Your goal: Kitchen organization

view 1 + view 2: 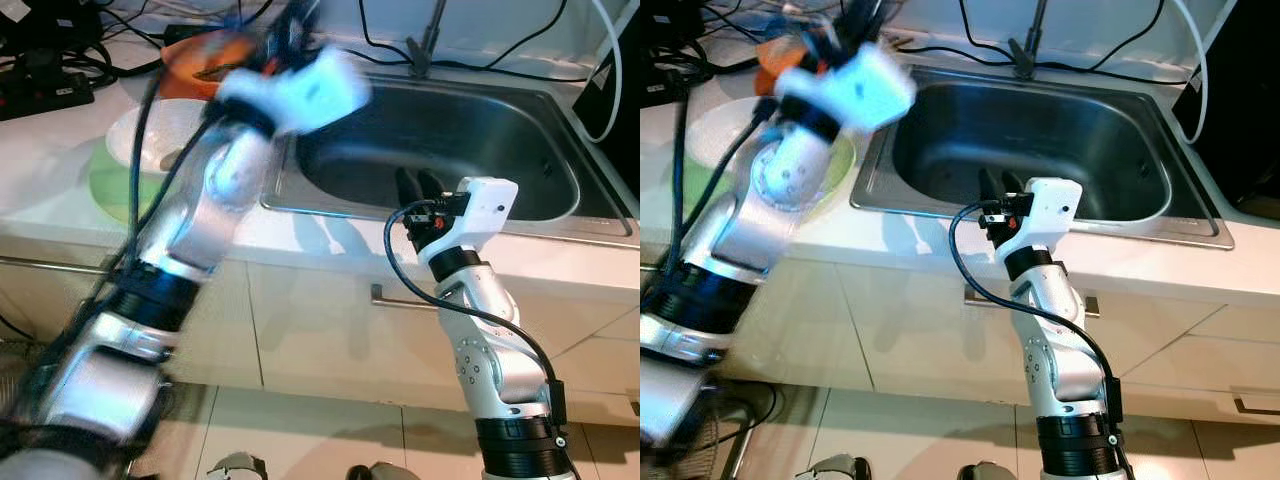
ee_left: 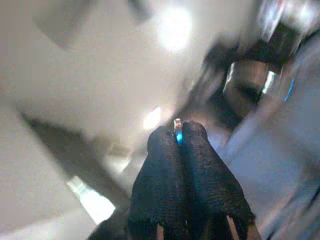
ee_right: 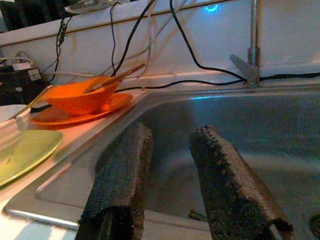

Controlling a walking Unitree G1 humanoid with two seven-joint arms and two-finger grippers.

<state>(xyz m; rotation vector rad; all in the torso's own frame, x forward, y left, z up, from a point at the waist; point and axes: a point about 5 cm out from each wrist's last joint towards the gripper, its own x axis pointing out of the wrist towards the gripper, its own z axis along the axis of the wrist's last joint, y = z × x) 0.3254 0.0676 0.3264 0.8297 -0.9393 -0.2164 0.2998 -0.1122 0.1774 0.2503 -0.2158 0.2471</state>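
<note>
Left gripper (image 2: 177, 137) raised over the counter, fingers closed on a thin shiny object; right gripper (image 3: 170, 135) parted above the sink (image 1: 540, 150)

The left arm (image 1: 170, 290) reaches up and forward from the lower left, its silver segments and white wrist housing smeared by motion blur. The left claw (image 2: 179, 136) has its two black fingers closed on a thin shiny object between the tips; in the head views those tips are too blurred to make out. The right arm (image 1: 490, 350) stands nearly upright, bent at the elbow, with a black cable looping from forearm to wrist. Its white wrist block tilts forward, and the right claw (image 3: 170, 137) points ahead with its two textured black fingers (image 3: 122, 175) spread apart, nothing between them.
</note>
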